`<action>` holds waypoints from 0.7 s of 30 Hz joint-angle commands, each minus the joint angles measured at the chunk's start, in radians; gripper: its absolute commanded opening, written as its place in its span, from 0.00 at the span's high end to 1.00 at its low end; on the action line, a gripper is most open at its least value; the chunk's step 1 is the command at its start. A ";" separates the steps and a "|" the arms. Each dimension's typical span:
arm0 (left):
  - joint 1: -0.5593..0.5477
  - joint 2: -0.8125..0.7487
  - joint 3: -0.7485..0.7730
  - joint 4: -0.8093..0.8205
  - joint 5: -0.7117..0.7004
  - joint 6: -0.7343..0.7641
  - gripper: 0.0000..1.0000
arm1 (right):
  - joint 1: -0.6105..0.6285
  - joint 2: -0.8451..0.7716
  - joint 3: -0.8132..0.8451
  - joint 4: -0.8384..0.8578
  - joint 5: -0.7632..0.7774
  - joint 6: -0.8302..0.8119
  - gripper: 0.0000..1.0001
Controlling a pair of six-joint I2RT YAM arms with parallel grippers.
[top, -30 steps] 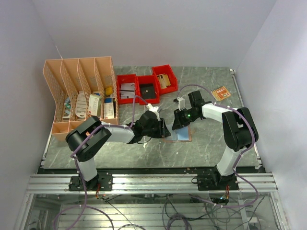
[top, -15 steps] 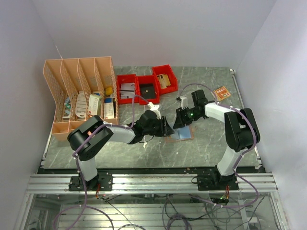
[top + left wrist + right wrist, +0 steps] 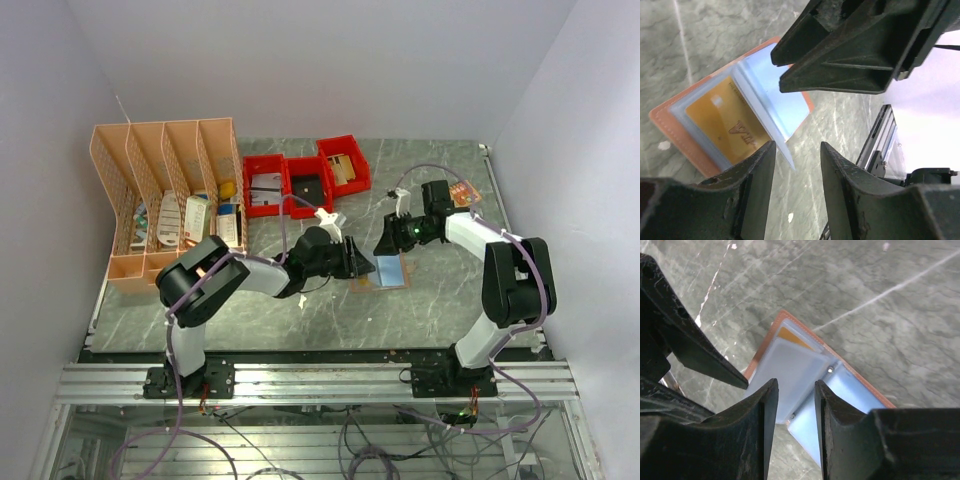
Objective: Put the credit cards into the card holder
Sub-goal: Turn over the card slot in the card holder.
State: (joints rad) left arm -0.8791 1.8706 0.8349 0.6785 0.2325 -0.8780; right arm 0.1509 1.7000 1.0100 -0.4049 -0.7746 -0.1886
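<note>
Card holder lies unfolded and flat on the table, about mid-table and slightly toward the right edge, with both panels facing up. The clear sleeves are visible inside it.

In the left wrist view the holder has a gold card sitting in a sleeve, print side up. Beside it is a light blue card on the other panel. A clear flap edge sticks out toward the camera.

In the right wrist view of the holder, only a corner of the gold card peeks out at its far end, and the light blue card is on the nearer panel.

Left gripper comes in from the left and hangs low over the holder's left edge. Its jaws are apart with nothing between them, and the holder is seen through the gap.

Right gripper is just over the holder's far edge and angled down at it. Its jaws are apart too and clamp nothing. The two pincers face each other closely across the holder. I cannot tell whether either one touches it.

A loose tan card lies near the table's far right corner, well apart from the holder.

Red bins stand along the far edge. A peach desk organizer is at the far left corner.
</note>
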 commanded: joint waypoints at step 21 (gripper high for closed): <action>-0.036 0.121 0.160 0.035 0.042 0.024 0.42 | -0.131 0.001 -0.002 -0.044 -0.226 -0.020 0.56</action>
State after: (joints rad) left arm -0.9119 1.9736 0.9718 0.7036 0.2741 -0.8780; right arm 0.0303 1.7016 1.0096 -0.4252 -0.8501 -0.1844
